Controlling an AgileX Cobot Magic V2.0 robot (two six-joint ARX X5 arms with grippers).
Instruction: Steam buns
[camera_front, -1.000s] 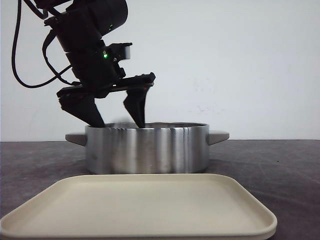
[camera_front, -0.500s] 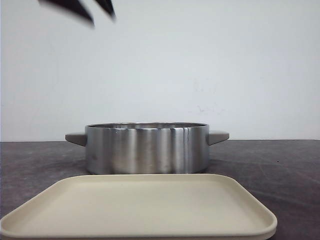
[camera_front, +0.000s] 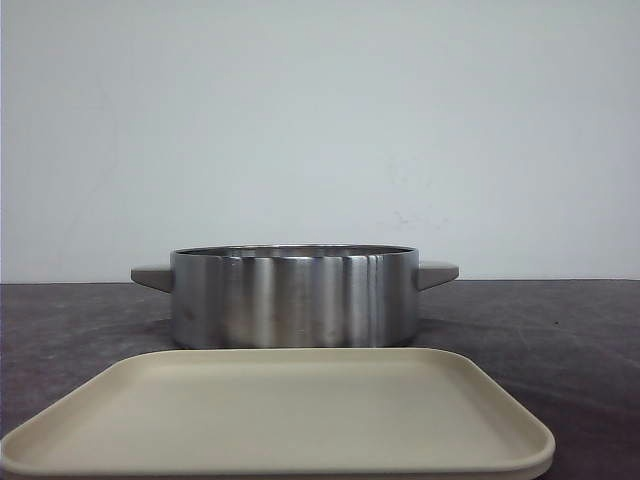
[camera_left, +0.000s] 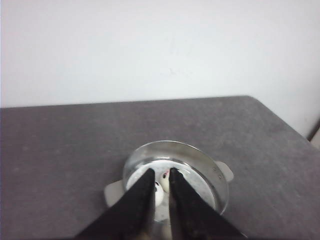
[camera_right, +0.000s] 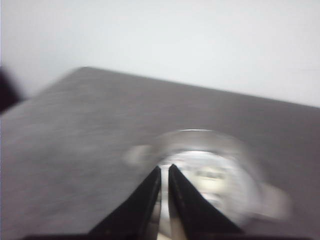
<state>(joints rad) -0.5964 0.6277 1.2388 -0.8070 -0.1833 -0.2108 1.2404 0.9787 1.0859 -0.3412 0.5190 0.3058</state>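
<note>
My left arm, over the steel pot (camera_front: 293, 296) a second ago, has left the front view, where only pot and bare beige tray (camera_front: 280, 415) remain. My left gripper (camera_left: 161, 176) hangs high above the pot, nearly closed on nothing; buns (camera_left: 160, 192) peek between its fingers inside the pot. My right gripper (camera_right: 165, 171), blurred, is nearly closed.
</note>
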